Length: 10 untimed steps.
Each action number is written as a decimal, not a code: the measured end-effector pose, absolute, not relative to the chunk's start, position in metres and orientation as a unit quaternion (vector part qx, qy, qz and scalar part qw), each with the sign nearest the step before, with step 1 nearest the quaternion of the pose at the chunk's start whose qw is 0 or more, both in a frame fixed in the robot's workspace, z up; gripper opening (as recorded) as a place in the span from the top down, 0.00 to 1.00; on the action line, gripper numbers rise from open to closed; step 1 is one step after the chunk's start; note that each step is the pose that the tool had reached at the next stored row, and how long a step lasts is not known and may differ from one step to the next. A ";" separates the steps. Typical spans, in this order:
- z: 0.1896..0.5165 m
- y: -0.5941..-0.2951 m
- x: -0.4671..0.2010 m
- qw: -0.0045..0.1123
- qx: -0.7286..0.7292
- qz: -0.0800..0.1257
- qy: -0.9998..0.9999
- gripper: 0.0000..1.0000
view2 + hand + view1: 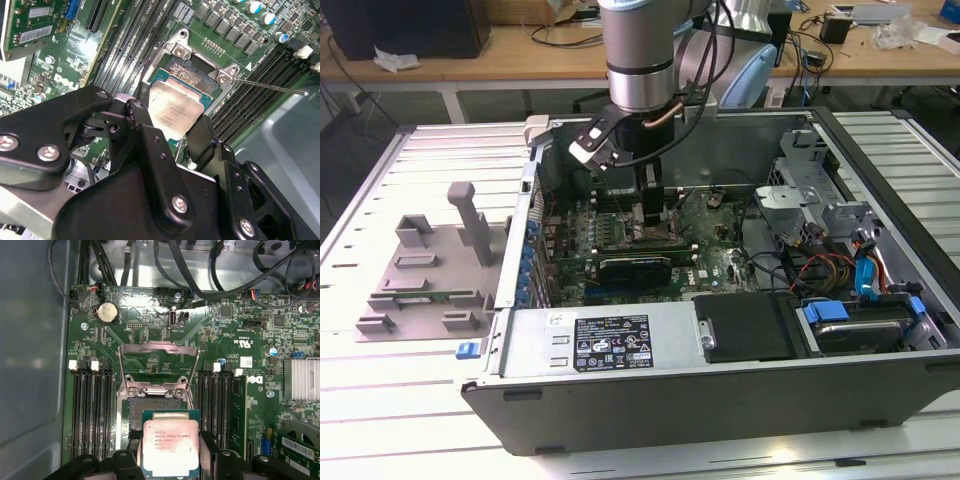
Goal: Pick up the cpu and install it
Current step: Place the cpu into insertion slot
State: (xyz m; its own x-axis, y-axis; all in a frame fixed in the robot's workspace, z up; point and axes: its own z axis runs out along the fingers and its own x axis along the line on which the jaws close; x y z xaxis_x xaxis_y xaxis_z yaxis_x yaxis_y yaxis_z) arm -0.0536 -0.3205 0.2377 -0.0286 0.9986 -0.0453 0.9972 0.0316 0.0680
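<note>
Silvery-grey metal tops the cpu point(171, 447), a flat square chip lying level with its printed lid facing up toward both wrist cameras. Being square, it has no long axis. In the first wrist view its edges run parallel to the sides of the socket point(155, 405).

The black hand point(175, 462) is closed on the cpu. Its two fingers point(202, 137) press against opposite edges of the chip, open only as wide as the chip itself.

The cpu overlaps the nearest edge of the dark socket. Whether it touches the socket or hangs just above it cannot be told.

Just beyond the socket, a hinged metal frame point(159, 346) stands swung open. Rows of black memory slots point(90, 410) run along both sides of the socket on the green motherboard point(225, 335). Farther back on the board sits a round coin battery point(106, 312).

In the exterior view, the arm point(640, 60) comes down from the upper middle of the frame. The hand point(650, 210) reaches into an open computer case point(670, 410) that lies on its side. A long black expansion card point(635, 268) sits on the board just in front of the hand.

The case rests on a pale slatted table point(390, 400). On the table, at the exterior view's left and apart from the case, stands a grey plastic fixture point(430, 270).
</note>
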 end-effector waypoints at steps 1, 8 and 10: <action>0.237 -0.320 -0.053 0.040 0.696 0.009 0.717 0.46; 0.230 -0.318 -0.051 0.040 0.698 0.009 0.715 0.46; 0.226 -0.317 -0.051 0.040 0.699 0.008 0.714 0.46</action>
State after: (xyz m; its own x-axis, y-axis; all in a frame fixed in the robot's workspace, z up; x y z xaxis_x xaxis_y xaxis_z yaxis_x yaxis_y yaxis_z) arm -0.0512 -0.3175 0.2259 -0.0195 0.9988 -0.0452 0.9974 0.0226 0.0680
